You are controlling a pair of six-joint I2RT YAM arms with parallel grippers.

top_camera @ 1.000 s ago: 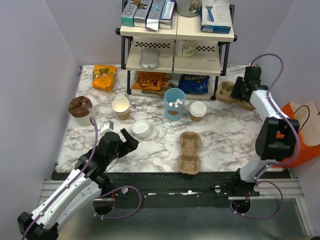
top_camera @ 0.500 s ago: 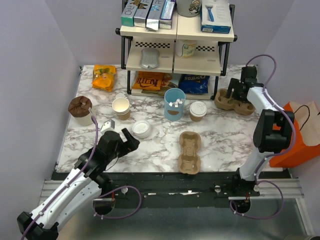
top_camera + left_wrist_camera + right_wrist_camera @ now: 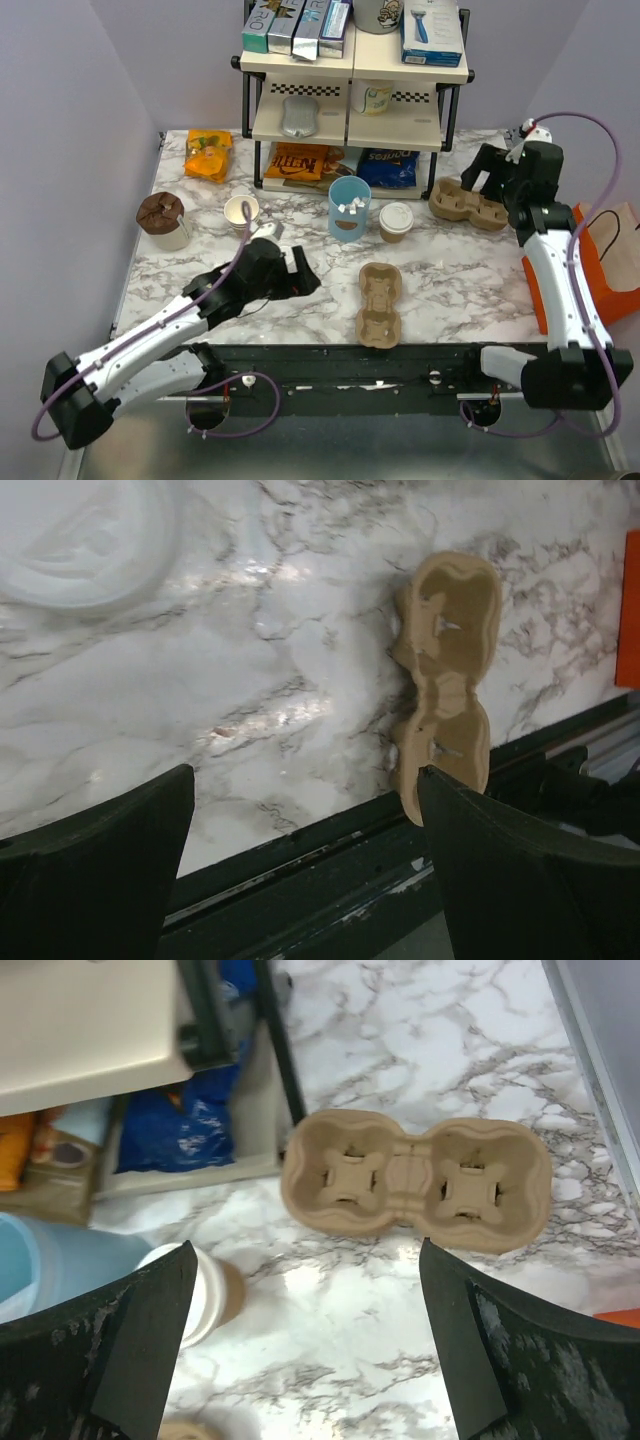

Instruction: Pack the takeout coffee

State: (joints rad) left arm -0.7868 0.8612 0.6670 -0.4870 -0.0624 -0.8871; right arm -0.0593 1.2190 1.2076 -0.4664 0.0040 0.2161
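Note:
The takeout coffee (image 3: 396, 221), a short tan cup with a white lid, stands upright right of the taller light-blue cup (image 3: 349, 208). It also shows at the lower left of the right wrist view (image 3: 195, 1295). A tan two-cup carrier (image 3: 379, 303) lies near the front edge and shows in the left wrist view (image 3: 445, 680). A second carrier (image 3: 468, 203) lies at the right, below my right gripper (image 3: 417, 1180). My left gripper (image 3: 300, 278) is open and empty, left of the front carrier. My right gripper (image 3: 487, 175) is open and empty above the second carrier.
A shelf rack (image 3: 355, 95) with snack bags stands at the back. A loose white lid (image 3: 85, 540) lies under my left arm. An open paper cup (image 3: 241, 212) and a brown-topped cup (image 3: 162, 218) stand at the left. An orange bag (image 3: 600, 262) sits off the right edge.
My left arm has swung right across the loose lid toward the front carrier. My right arm has opened its gripper and risen off the second carrier, which stays on the table.

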